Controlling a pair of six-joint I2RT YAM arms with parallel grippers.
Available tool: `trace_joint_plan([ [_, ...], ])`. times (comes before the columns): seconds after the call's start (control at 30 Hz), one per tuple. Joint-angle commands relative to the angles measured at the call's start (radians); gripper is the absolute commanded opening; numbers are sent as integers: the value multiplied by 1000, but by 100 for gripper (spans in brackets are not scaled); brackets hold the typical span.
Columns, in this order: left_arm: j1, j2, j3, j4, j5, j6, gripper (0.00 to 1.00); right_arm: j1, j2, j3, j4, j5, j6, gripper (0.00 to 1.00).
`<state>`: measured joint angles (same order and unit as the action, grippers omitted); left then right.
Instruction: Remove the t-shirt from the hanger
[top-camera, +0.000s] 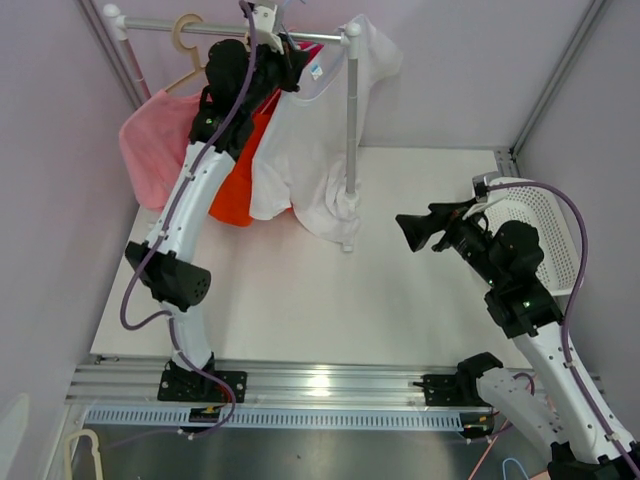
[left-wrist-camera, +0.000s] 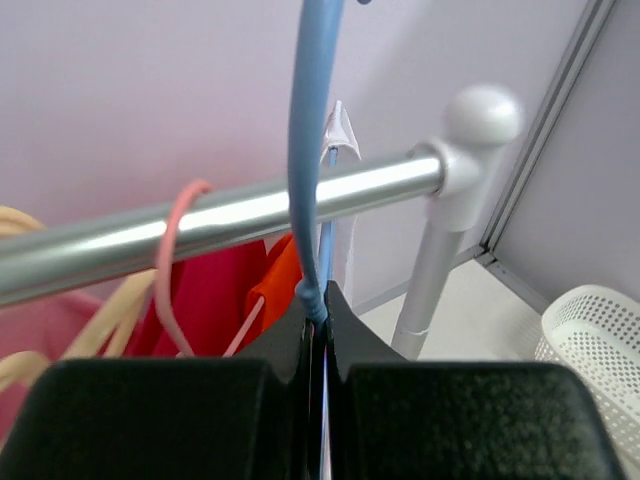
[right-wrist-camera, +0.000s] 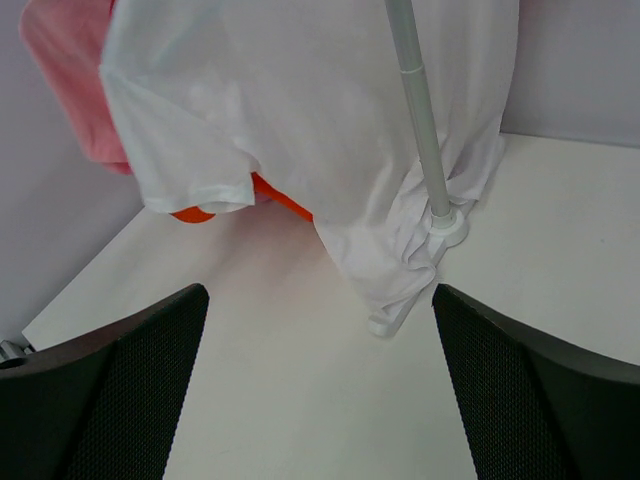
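Right gripper: released, jaws spread wide. It hovers over the middle of the table, aimed at the shirt's lower half and well apart from it, probably so it can take hold of the cloth.
Basket: white mesh, just beside the right arm at the table's right edge.
T-shirt: white, not yet off its hanger. It hangs near the rail's right end and drapes around the rack's upright pole, with the hem bunched at the pole's foot.
Left gripper: raised to the rail and clenched on the blue hanger at its neck, just under the hook. This likely steadies or lifts the hanger while the shirt is pulled free.
Rail: a silver bar with the blue hook lifted off it.
Other clothes: an orange garment and a pink garment hang left of the shirt.
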<state>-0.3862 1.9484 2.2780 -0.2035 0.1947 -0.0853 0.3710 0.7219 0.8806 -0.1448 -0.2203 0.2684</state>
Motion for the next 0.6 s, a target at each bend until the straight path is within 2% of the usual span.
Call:
trace_joint_plan([
  [0.0, -11, -146, 23, 12, -32, 13, 0, -1, 16, 30, 4, 12, 3, 99],
  [0.07, -16, -187, 2, -60, -107, -17, 0, -3, 43, 61, -15, -20, 17, 99],
  [0.1, -25, -200, 3, -101, -191, -27, 1, 0, 59, 75, -15, -57, 20, 99],
  [0.17, -63, -262, -3, -227, -468, -75, 1, 22, 95, 104, 14, -199, 35, 100],
  [0.2, -75, -291, -21, -258, -547, -105, 0, 40, 121, 106, 37, -247, 37, 100],
  [0.23, -86, -328, -116, -278, -604, -128, 1, 67, 132, 107, 91, -282, 38, 99],
  [0.3, -121, -455, -201, -275, -746, -192, 1, 162, 161, 110, 170, -342, 38, 99],
  [0.37, -161, -575, -363, -252, -883, -258, 1, 238, 192, 156, 165, -332, 10, 99],
  [0.47, -204, -660, -475, -281, -933, -338, 1, 396, 280, 228, 82, -327, -44, 99],
  [0.5, -212, -686, -482, -302, -916, -353, 1, 480, 303, 268, 61, -321, -78, 100],
  [0.57, -240, -680, -427, -416, -933, -398, 0, 564, 356, 297, 54, -295, -112, 99],
])
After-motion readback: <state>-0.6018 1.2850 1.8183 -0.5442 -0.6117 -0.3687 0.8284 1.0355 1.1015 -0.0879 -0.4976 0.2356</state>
